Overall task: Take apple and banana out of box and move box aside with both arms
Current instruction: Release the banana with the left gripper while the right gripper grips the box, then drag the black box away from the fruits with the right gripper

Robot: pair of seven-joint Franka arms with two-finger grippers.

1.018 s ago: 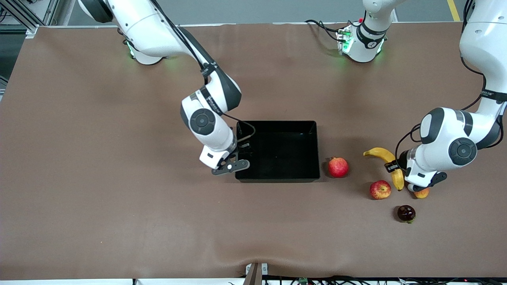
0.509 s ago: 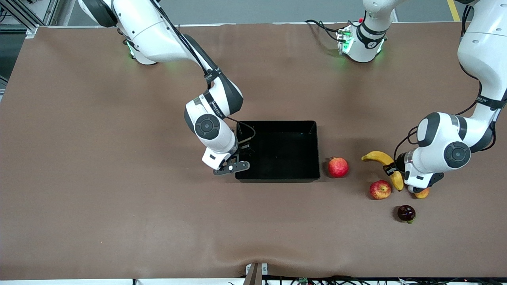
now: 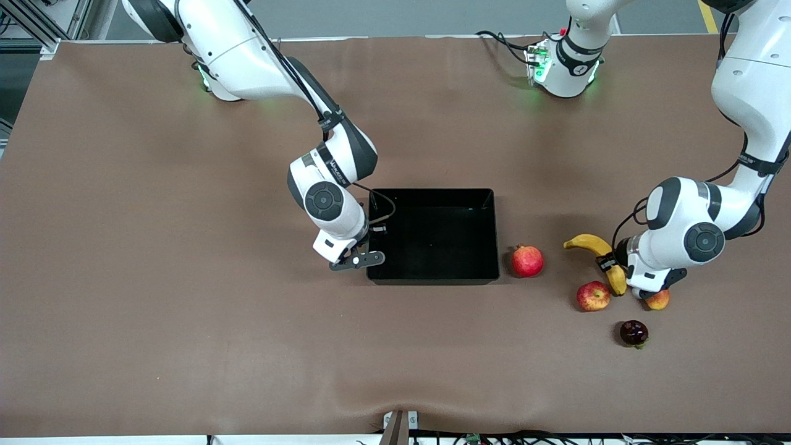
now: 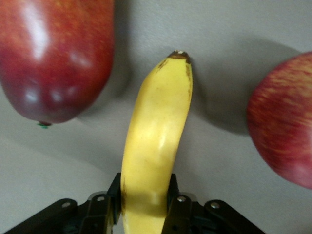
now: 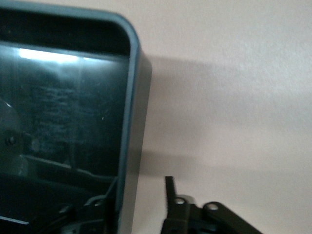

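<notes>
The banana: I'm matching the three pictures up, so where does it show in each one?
Front view: the banana lies toward the left arm's end of the table, under the left tool, beside the apple.
Left wrist view: it runs up the middle, its base between the tool's fingers.
Right wrist view: not in it.
Shared landmark: the apple.
</notes>
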